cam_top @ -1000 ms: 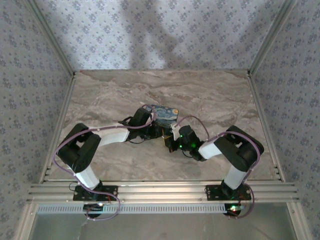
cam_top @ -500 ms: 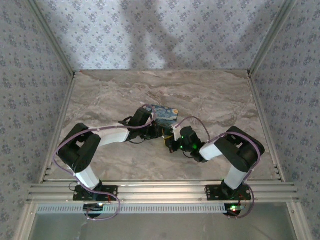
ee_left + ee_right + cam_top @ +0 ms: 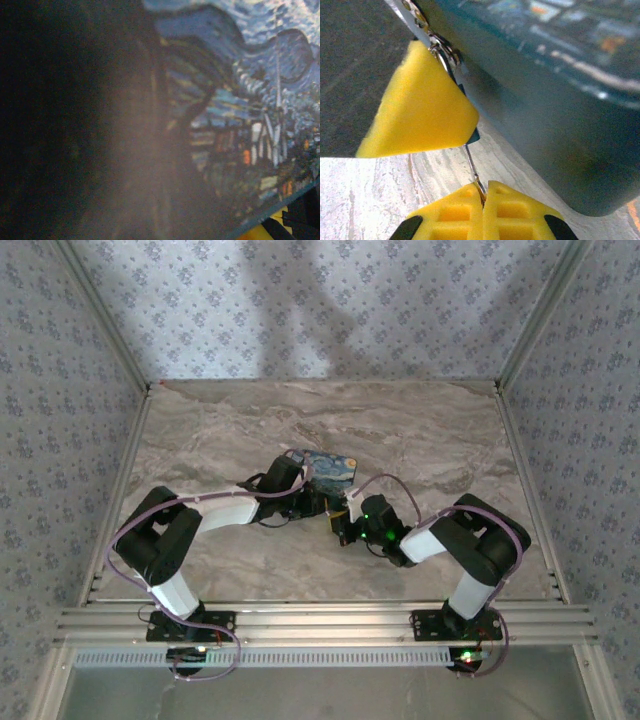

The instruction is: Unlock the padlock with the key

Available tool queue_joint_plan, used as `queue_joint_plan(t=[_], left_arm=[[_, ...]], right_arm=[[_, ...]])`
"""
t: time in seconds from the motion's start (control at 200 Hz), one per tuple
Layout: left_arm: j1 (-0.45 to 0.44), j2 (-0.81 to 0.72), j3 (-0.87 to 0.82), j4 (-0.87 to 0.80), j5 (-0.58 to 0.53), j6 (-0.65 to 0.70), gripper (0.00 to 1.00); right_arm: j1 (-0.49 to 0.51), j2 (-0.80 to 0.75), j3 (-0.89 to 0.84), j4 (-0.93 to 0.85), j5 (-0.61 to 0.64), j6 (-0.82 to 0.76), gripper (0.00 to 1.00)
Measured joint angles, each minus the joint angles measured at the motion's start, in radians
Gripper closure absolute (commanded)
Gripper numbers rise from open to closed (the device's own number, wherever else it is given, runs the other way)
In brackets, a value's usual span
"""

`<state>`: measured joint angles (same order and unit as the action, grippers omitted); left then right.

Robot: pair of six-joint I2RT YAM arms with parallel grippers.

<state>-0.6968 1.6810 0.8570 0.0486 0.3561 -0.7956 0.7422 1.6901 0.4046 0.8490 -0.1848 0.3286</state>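
Note:
In the right wrist view my right gripper (image 3: 483,192) is shut on the thin metal key (image 3: 471,162). The key's shaft runs up under a yellow fingertip (image 3: 420,115) of my left gripper. That pad covers the padlock (image 3: 474,136), of which only a dark blue-grey corner shows. Metal rings (image 3: 441,46) hang above it against the box. From above, my left gripper (image 3: 318,502) and right gripper (image 3: 343,520) meet tip to tip just in front of the starry-night box (image 3: 332,468).
The painted box wall (image 3: 555,90) stands close on the right of the key. The box lid (image 3: 240,100) looms blurred in the left wrist view, with a yellow pad (image 3: 257,233) at its lower edge. Marble tabletop (image 3: 420,430) lies around; patterned walls enclose it.
The right wrist has stayed in about the same place. The left arm and the box have stayed put.

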Motion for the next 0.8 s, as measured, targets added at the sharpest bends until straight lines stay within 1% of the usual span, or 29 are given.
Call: queue_joint_plan(t=[0.415, 0.799], left_arm=[[-0.006, 0.0, 0.003, -0.001, -0.005, -0.003, 0.88], [-0.006, 0.0, 0.003, -0.001, -0.003, -0.003, 0.88]], right_arm=[[0.008, 0.013, 0.027, -0.027, 0.016, -0.014, 1.0], [0.01, 0.014, 0.018, 0.005, 0.021, -0.014, 1.0]])
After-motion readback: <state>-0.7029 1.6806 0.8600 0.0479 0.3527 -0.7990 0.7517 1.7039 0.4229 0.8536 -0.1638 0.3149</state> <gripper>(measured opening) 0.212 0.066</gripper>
